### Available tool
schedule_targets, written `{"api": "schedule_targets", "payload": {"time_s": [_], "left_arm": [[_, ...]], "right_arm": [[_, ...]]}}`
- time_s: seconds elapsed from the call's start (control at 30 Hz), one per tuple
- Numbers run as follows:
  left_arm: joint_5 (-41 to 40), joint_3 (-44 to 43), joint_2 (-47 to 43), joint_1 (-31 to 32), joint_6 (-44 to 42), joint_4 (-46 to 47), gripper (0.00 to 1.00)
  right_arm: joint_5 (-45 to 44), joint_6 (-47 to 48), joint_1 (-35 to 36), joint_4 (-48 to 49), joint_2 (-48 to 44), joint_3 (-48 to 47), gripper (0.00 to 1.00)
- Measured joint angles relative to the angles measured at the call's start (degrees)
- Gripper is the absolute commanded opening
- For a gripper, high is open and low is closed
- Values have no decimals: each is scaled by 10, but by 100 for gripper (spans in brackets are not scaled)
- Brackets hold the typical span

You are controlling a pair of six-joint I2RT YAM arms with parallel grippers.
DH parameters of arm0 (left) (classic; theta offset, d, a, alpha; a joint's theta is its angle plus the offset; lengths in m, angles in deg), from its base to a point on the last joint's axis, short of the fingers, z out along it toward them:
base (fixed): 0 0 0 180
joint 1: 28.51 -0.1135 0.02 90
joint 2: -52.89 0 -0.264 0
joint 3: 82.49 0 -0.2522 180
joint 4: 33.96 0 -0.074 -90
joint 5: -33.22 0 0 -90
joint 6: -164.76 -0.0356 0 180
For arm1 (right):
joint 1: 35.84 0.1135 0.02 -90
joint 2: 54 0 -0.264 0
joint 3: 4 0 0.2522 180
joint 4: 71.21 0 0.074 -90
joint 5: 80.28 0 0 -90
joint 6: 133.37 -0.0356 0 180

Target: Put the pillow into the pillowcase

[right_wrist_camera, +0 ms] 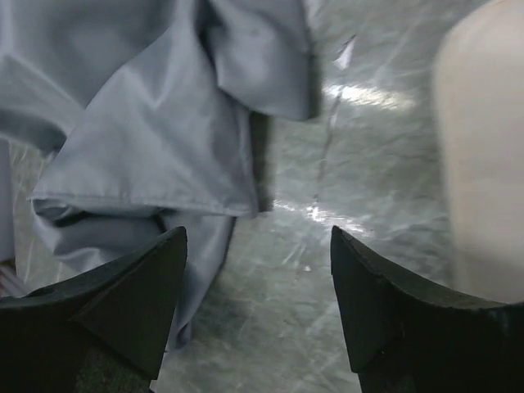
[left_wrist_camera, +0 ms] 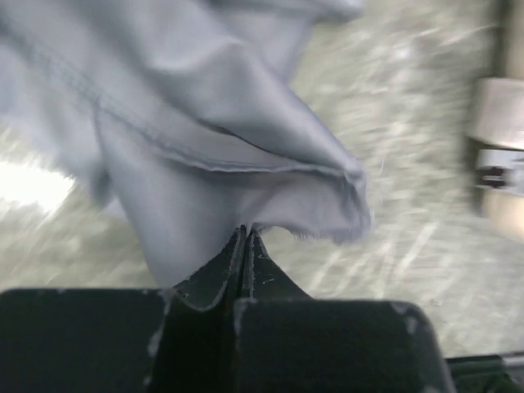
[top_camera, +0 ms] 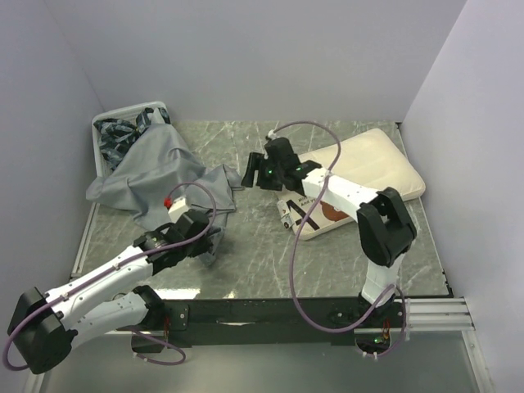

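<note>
The grey pillowcase (top_camera: 155, 172) lies crumpled on the left half of the table, one end resting on the basket. My left gripper (top_camera: 211, 241) is shut on its near edge; in the left wrist view the cloth (left_wrist_camera: 213, 131) hangs from my pinched gripper (left_wrist_camera: 246, 237). The cream-white pillow (top_camera: 368, 168) lies at the right, its printed end (top_camera: 315, 217) partly under my right arm. My right gripper (top_camera: 255, 172) is open and empty, hovering just right of the pillowcase's edge (right_wrist_camera: 155, 139). In the right wrist view the gripper (right_wrist_camera: 258, 246) is over bare table, the pillow (right_wrist_camera: 483, 147) at right.
A white basket (top_camera: 102, 131) with dark blue-and-white patterned cloths stands at the back left, partly under the pillowcase. Walls close the table at the left, back and right. The table's front edge runs along a black rail (top_camera: 270, 309).
</note>
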Motion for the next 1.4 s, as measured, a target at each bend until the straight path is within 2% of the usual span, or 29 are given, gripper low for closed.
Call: {"api": "schedule_targets", "payload": {"time_s": [0.2,0.4,0.53,0.63,0.67,0.73,0.77,0.87,1.03,1.27,1.33,1.4], "left_arm": [[-1,13,-5,-1,49,-40,1],[-1,13,-8,-3,54,-40,1],[-1,13,-8,-3,56,-40,1],[0,13,-8,-4,55,-40,1],[1,13,-8,-4,53,-40,1],[3,11,-6,-4,48,-40,1],[6,8,-3,-5,44,-41,1],[26,-9,11,-5,17,-42,1],[85,-35,32,-5,-45,-19,1],[192,-37,112,2,-109,28,1],[214,-37,140,12,-120,40,1],[225,-42,173,26,-132,60,1]], "right_arm": [[40,-25,31,24,49,0,73],[59,-46,59,54,99,-4,64],[66,-56,73,68,153,-25,61],[72,-64,76,79,174,-42,50],[72,-66,76,83,179,-47,36],[68,-68,76,83,184,-53,21],[62,-67,76,78,184,-56,8],[24,-54,75,23,183,-89,1],[-68,-2,50,-75,161,-173,0],[-169,75,-73,-162,142,-308,0],[-186,87,-102,-180,150,-339,1],[-192,98,-121,-203,163,-368,7]]}}
